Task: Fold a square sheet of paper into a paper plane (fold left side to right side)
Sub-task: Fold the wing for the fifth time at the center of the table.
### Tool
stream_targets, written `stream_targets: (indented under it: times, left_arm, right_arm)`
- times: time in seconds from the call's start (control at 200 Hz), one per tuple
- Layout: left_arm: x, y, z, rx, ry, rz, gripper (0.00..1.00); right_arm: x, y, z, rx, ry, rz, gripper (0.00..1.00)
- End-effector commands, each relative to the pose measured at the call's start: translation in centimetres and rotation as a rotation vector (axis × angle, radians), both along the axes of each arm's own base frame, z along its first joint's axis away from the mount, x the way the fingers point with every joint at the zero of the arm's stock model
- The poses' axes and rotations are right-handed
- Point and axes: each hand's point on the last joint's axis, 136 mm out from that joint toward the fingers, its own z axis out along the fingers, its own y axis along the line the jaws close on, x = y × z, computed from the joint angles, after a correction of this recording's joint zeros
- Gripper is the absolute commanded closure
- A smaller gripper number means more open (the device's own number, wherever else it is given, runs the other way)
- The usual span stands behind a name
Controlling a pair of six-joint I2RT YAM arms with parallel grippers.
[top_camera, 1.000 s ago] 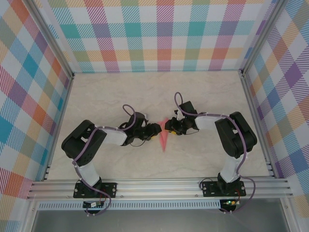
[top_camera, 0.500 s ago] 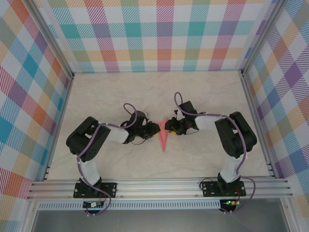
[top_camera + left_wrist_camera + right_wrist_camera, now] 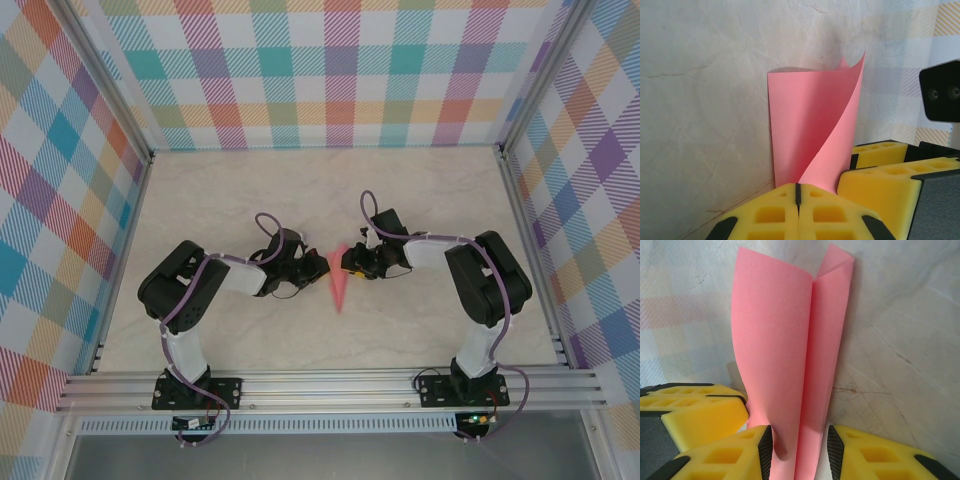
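Paper plane (image 3: 338, 280): one piece of thin, plain pink-red paper, part-folded into a slim dart. It is lying near the middle of the table (image 3: 250, 190), with its wide end pointing at the far wall and its sharp tip pointing at the near edge. A centre crease is running lengthwise. One flap is standing up, curling over the other.

Pink paper (image 3: 790, 350) between the fingers of the right gripper (image 3: 799, 452).
Jaws apart, straddling its base; its crease runs on beyond the fingertips over the marbled table (image 3: 900, 340).
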Motion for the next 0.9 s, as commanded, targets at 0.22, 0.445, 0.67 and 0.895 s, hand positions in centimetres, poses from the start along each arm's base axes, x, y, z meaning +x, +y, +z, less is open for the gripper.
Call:
stream_targets:
  times: [0.22,0.445,0.67,0.895]
  left_arm:
    - [1.6,0.0,0.0,0.010,-0.036,0.007,1.00]
    - [1.5,0.1,-0.4,0.017,-0.033,0.005,1.00]
    - [1.5,0.1,-0.3,0.016,-0.036,0.001,1.00]
    - [1.4,0.1,-0.2,0.014,-0.039,-0.001,1.00]
  right_arm:
    - [-1.6,-0.1,-1.8,-0.041,0.044,0.032,0.61]
    - [0.4,-0.5,2.6,0.030,-0.047,-0.006,0.48]
    - [2.9,0.1,4.0,0.098,-0.061,-0.033,0.37]
    - [5.1,1.0,3.7,0.105,-0.060,-0.053,0.24]
